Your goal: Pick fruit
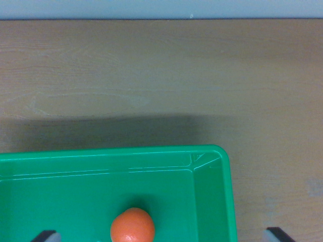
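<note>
— Orange fruit (132, 225) lay in the green tray (212, 171), round and smooth, near the bottom edge of the wrist view. Which step was it?

— The approach, I think. The gripper (161, 235) had its fingertips wide apart, holding nothing. The next move required descending and centring over the fruit.

Only the gripper's (164, 235) two fingertips (45, 235) showed at the bottom edge: dark, nearly black wedges with paler grey faces.
</note>
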